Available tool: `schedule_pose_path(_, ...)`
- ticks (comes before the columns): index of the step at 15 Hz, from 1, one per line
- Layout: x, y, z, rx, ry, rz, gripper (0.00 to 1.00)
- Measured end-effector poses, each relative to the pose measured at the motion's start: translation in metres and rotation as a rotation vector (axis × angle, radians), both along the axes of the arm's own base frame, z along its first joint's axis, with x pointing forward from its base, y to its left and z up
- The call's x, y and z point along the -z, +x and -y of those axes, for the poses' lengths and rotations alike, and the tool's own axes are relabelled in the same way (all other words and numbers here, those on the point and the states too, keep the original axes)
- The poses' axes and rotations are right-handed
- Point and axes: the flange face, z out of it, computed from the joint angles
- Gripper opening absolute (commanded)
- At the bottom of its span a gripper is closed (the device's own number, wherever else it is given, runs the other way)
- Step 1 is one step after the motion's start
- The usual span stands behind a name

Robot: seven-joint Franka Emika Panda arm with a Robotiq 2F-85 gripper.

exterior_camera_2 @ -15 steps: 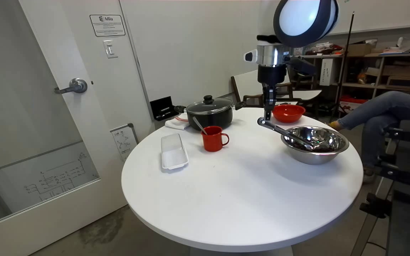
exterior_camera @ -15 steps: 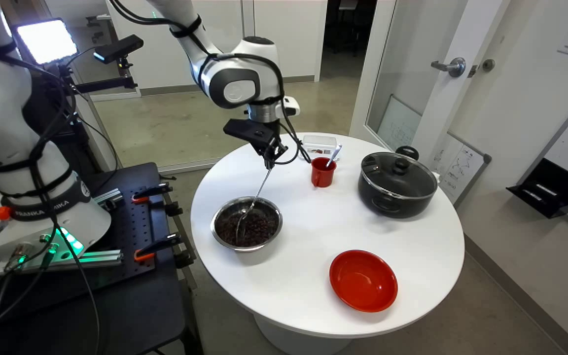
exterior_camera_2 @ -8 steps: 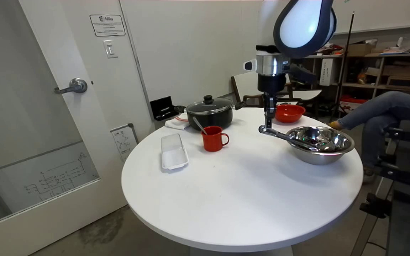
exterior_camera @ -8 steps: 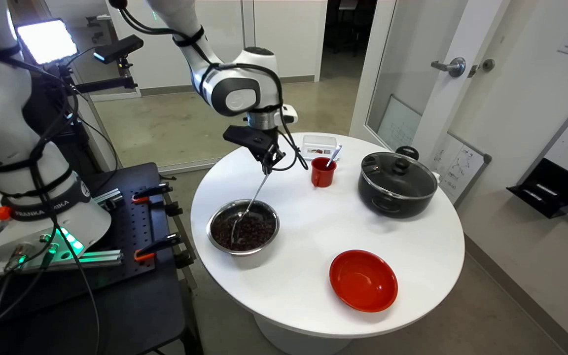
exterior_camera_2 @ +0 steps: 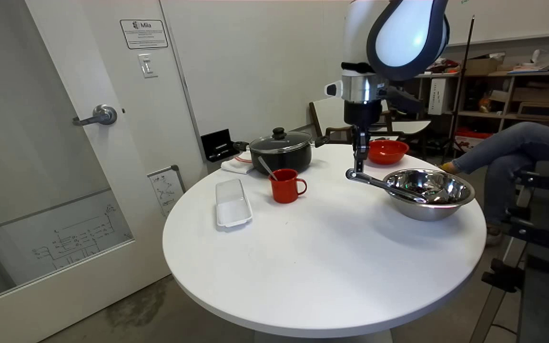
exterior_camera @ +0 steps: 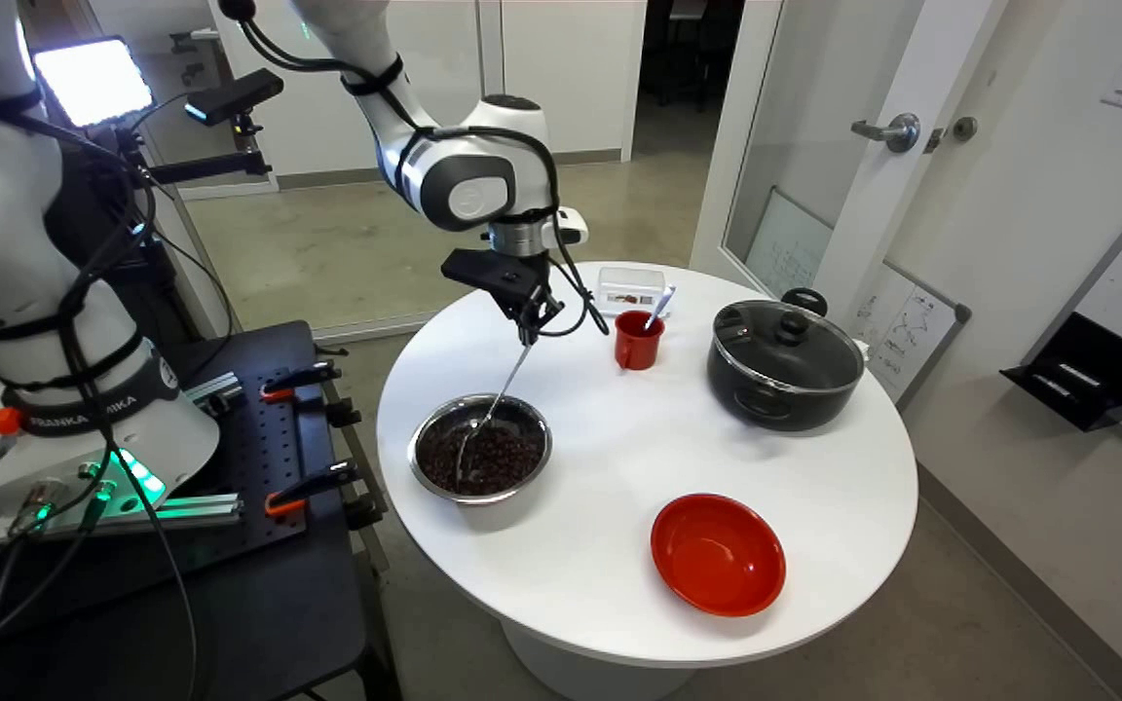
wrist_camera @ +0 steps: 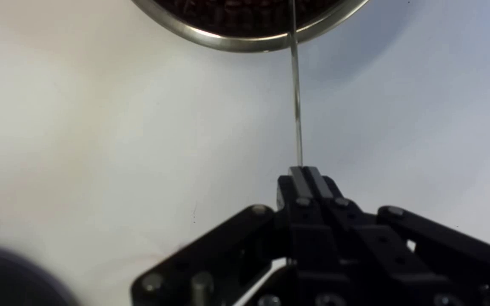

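Metal serving spoon (exterior_camera_2: 385, 185): slants below the fingers (wrist_camera: 299, 182) into the steel bowl (exterior_camera_2: 427, 213) of dark beans (exterior_camera: 507, 453);
Grip: we see them pinched together on its upper end

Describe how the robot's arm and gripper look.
The arm is white and rounded, with grey joint rims, a silver collar and black cables strapped along it. A dark band on its base reads FRANKA; a panel glows green. The gripper is black, with jointed links and grey fingertips.
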Motion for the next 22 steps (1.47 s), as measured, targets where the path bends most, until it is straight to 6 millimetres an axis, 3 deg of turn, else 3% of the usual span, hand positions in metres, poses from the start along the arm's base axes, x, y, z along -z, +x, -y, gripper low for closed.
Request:
schedule_pose_path(12,0.0072,0.0025,0.0000,0.003,-0.002,-0.008,0.01)
schedule_pose_path(13,0.0072,0.0025,0.0002,0.003,-0.002,-0.008,0.22)
schedule_pose_path(14,0.0071,0.0026,0.0003,0.004,-0.002,-0.008,0.21)
schedule_pose_path(16,0.0068,0.0028,0.0011,0.009,-0.002,-0.007,0.42)
schedule_pose_path(20,0.0065,0.0029,0.0016,0.014,-0.002,-0.007,0.71)
schedule_pose_path(22,0.0065,0.0029,0.0018,0.015,-0.002,-0.007,0.78)
